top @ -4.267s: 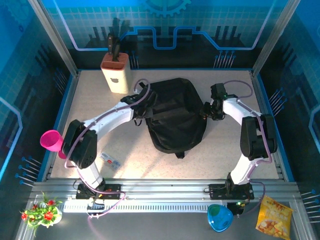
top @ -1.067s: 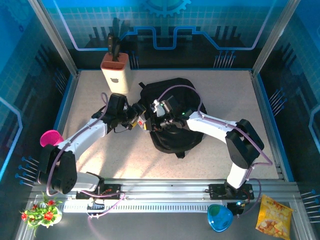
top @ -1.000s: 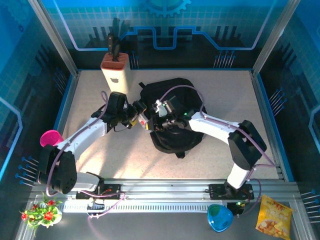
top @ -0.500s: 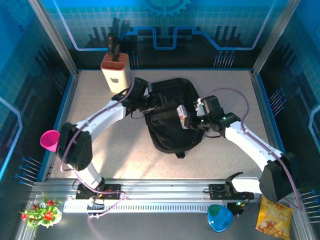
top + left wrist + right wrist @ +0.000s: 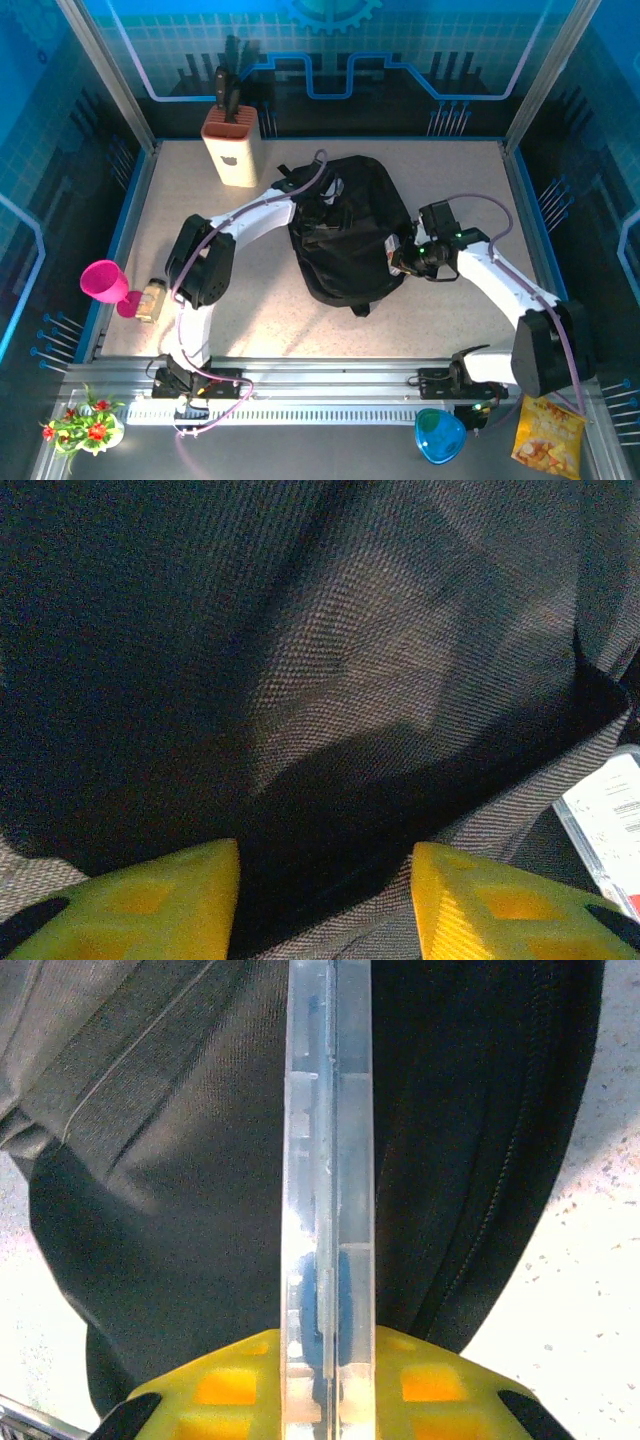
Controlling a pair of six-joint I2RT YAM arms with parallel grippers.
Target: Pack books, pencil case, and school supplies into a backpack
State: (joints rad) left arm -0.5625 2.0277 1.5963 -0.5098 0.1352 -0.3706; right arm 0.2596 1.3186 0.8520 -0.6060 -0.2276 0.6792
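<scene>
Well off to the left of the backpack [image 5: 345, 245] a pink cup [image 5: 103, 280] sits at the table [image 5: 190, 200] edge, with a small jar [image 5: 150, 298] just beside it on the side nearer the backpack. Up and left of the backpack, near its top corner, stands a cream knife block [image 5: 232, 150] with dark handles poking out.

The left arm arches across to the backpack's upper end. In its wrist view the left gripper [image 5: 325, 865] has its yellow fingers [image 5: 180, 895] spread wide apart, nothing pinched, with black woven backpack cloth close under them and showing in the gap. A white label [image 5: 605, 815] with printed lines, on the case in the right gripper, shows beyond a fold at the right of that cloth.

The backpack itself lies flat in the middle of the table, black and rumpled.

At the backpack's right edge, about halfway down, the right gripper [image 5: 328, 1345] is clamped on a clear case [image 5: 328, 1160], held edge-on so it looks like a thin strip; something blue shows inside. The case hangs over the backpack's zipped edge, with bare speckled table just to the right.

Past the near rail, below and right of the backpack, are a blue bowl [image 5: 438, 435] and a yellow snack bag [image 5: 548, 430].
</scene>
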